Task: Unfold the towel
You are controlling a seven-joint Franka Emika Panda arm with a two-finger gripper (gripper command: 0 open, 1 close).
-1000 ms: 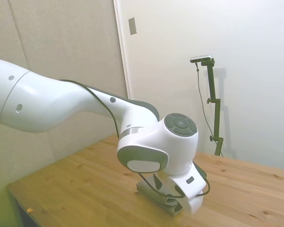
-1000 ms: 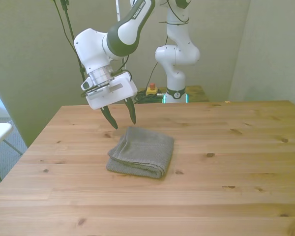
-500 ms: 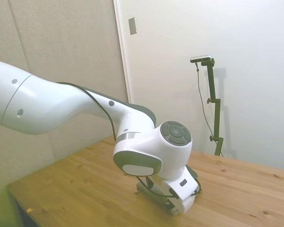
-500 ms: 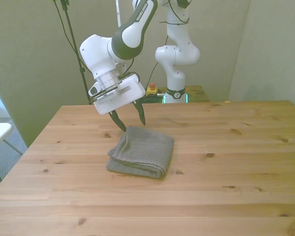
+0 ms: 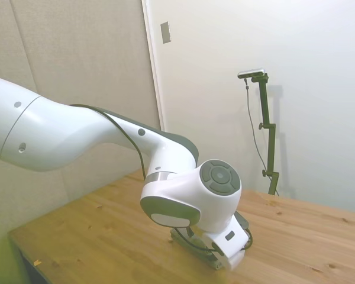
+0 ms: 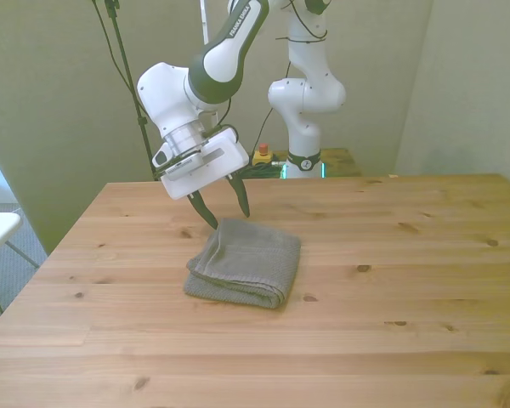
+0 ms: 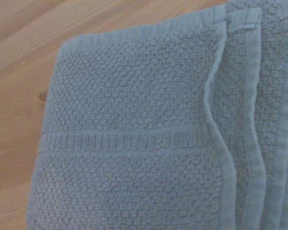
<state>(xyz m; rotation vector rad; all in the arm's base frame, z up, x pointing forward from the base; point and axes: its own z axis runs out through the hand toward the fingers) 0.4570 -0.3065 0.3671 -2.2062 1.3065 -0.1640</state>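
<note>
You have open desk (image 6: 391, 280) all around the folded towel (image 6: 245, 262); the hand (image 6: 224, 210) seems just above its far edge.

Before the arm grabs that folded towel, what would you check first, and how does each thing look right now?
1. Gripper open: ok, its two dark fingers stand apart in the front view.
2. Gripper over the towel: ok, at the towel's far corner on the front view's left.
3. Towel not yet held: ok, it lies folded flat on the wooden table.
4. Loose layered edges visible to pinch: ok, the wrist view shows stacked hems.
5. Fingertips touching the cloth: cannot tell.
6. Room to spread the towel: ok, bare wood all around it.
</note>
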